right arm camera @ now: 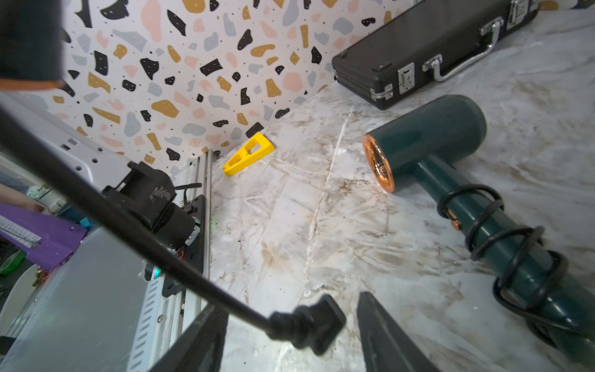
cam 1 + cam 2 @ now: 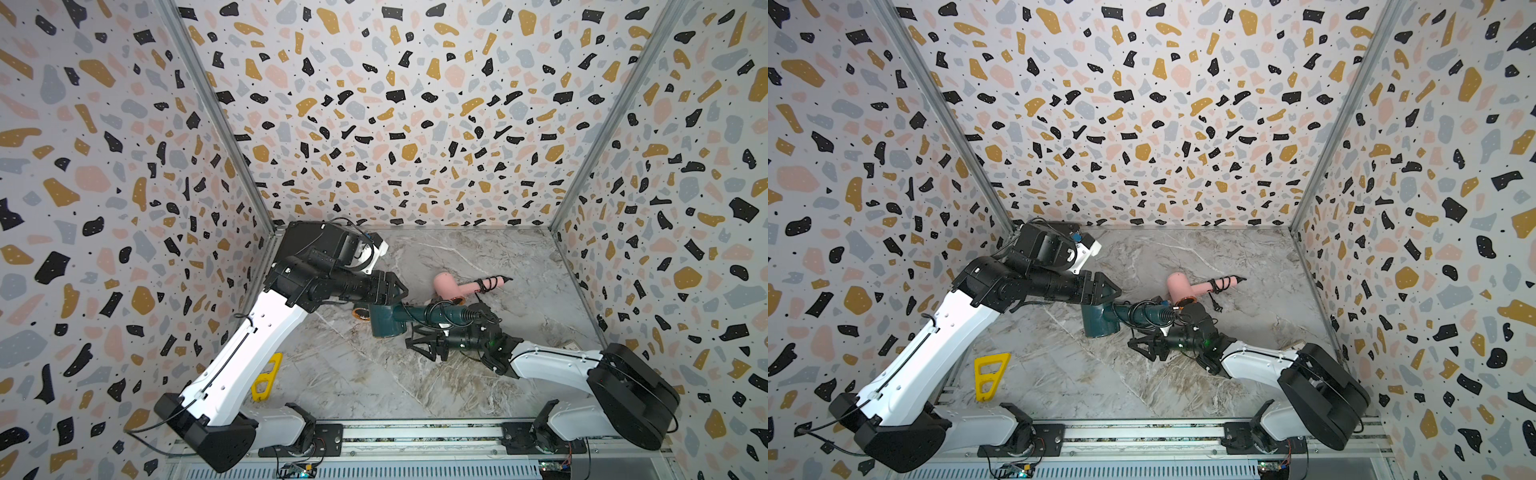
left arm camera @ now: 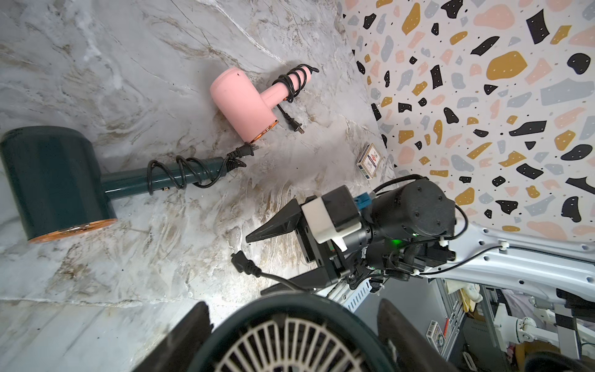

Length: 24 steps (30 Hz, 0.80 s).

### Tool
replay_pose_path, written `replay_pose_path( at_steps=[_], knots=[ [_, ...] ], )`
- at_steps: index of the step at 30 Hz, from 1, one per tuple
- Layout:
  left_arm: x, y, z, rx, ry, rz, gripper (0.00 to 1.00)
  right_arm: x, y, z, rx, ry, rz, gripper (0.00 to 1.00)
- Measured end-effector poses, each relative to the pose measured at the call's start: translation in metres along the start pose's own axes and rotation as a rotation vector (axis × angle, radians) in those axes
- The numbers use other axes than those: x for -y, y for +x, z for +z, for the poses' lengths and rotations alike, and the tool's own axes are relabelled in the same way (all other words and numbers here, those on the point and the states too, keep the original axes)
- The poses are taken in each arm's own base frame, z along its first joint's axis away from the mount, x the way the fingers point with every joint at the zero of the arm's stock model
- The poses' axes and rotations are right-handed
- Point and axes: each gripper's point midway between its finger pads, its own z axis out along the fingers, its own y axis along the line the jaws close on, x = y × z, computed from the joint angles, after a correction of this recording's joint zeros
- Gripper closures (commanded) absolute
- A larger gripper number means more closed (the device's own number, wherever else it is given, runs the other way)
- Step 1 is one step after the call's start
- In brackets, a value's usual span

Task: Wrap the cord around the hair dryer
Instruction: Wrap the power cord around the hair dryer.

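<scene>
Left gripper [image 3: 293, 304] is clamped tight around the barrel of a dark green hair dryer [image 3: 289, 341], and in both top views I find it just below mid-frame over the marble table [image 2: 415, 386]. The dryer's cord [image 1: 128, 225] runs loose down to its plug [image 1: 306, 325], which sits between the parted fingers of my right gripper [image 1: 291, 306], unpinched. Just beneath the left gripper in frame lies a second green dryer [image 2: 386, 324], with a pink dryer [image 2: 446, 282] to its upper right, both cords coiled on their handles.
</scene>
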Motion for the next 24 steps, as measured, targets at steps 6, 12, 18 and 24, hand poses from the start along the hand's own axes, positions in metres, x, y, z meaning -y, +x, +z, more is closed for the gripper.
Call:
replay_pose_path(
  at_steps=[6,12,18,24],
  knots=[
    [0.002,-0.004,0.0,0.016,0.007,-0.011,1.0,0.004,0.0,0.007,0.021,-0.008,0.028,0.35],
    [0.001,-0.01,-0.002,0.04,0.012,-0.021,1.0,-0.002,0.0,0.009,0.022,-0.022,0.033,0.35],
    [0.0,-0.017,-0.003,0.063,0.017,-0.031,1.0,0.002,0.003,0.013,0.011,-0.008,0.055,0.47],
    [-0.005,-0.02,-0.002,0.079,0.016,-0.054,1.0,0.007,0.008,0.015,-0.001,0.011,0.08,0.69]
  ],
)
